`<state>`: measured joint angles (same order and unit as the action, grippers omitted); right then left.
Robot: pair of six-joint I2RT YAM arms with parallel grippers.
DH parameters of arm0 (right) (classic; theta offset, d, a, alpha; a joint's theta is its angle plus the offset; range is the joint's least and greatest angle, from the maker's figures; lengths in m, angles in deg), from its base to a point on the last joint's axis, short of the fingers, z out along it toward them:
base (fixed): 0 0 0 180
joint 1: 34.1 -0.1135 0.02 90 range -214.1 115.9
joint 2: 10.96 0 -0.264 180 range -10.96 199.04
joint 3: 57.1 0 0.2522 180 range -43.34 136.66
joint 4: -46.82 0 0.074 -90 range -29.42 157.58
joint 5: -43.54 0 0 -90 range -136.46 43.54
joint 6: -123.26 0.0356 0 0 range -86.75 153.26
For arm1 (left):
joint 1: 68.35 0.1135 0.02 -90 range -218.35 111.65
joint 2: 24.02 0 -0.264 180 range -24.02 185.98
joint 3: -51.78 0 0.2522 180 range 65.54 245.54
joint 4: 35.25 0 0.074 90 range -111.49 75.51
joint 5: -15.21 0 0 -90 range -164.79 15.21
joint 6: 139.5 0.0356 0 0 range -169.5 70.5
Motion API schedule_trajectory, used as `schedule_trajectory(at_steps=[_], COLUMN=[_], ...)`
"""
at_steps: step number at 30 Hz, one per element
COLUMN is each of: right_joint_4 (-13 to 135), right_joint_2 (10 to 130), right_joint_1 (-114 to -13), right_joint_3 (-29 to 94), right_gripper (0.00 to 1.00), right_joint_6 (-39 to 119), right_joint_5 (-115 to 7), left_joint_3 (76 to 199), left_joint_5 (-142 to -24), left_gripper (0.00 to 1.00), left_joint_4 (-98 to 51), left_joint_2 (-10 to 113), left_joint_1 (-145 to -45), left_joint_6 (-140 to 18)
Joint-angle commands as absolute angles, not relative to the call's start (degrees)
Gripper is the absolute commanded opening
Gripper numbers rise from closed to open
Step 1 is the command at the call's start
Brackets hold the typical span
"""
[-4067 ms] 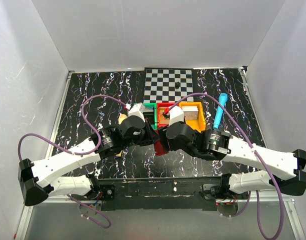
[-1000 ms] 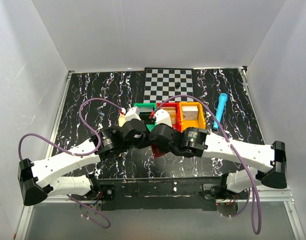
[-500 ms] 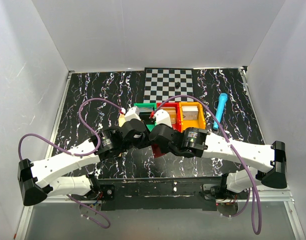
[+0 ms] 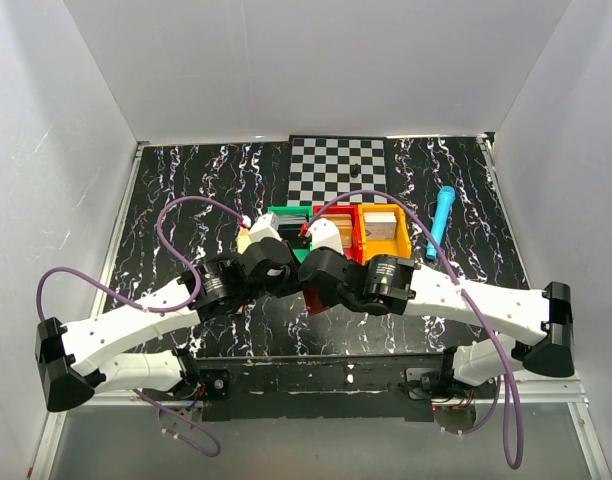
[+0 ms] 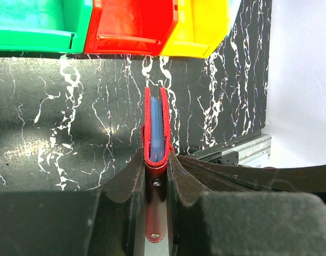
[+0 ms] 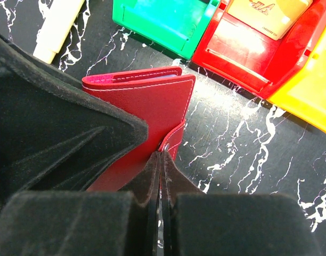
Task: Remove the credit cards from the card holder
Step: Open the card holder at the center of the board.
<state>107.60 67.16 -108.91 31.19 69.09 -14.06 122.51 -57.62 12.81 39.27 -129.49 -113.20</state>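
- Card holder (image 5: pixel 155 128) is held on edge just in front of red bin (image 5: pixel 131 26), nearly closed, with blue cards (image 5: pixel 157 140) inside.
- Left gripper (image 5: pixel 155 162) is clamped narrow on its near end.
- Right gripper (image 6: pixel 162 160) is pinched tight on a cover flap.
- Risk: if the right pull beats the left clamp, the holder likely twists free or the cards spill.

Left tool (image 5: pixel 155 160), right tool (image 6: pixel 161 156) tip to tip; both clamped
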Motion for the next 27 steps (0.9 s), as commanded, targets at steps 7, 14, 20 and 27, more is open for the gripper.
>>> schedule_trajectory(at_steps=[7,14,20,27], right_joint_4=[103.6,103.4,102.3,101.4], right_joint_2=[61.3,60.3,58.5,57.1], right_joint_1=[-108.4,-107.9,-107.7,-107.3], right_joint_3=[26.6,26.0,24.8,24.3], right_gripper=[0.01,0.01,0.01,0.01], right_joint_6=[66.2,66.0,66.0,66.0], right_joint_5=[-17.9,-19.0,-19.1,-19.8], left_joint_3=[122.7,122.3,122.0,121.6], left_joint_5=[-53.8,-53.8,-53.3,-53.0], left_gripper=[0.00,0.00,0.00,0.00], left_joint_4=[12.8,13.0,13.4,13.7], left_joint_2=[35.3,35.2,35.0,34.7], left_joint_1=[-130.0,-130.0,-130.0,-130.0], left_joint_6=[-113.8,-113.9,-114.3,-114.6])
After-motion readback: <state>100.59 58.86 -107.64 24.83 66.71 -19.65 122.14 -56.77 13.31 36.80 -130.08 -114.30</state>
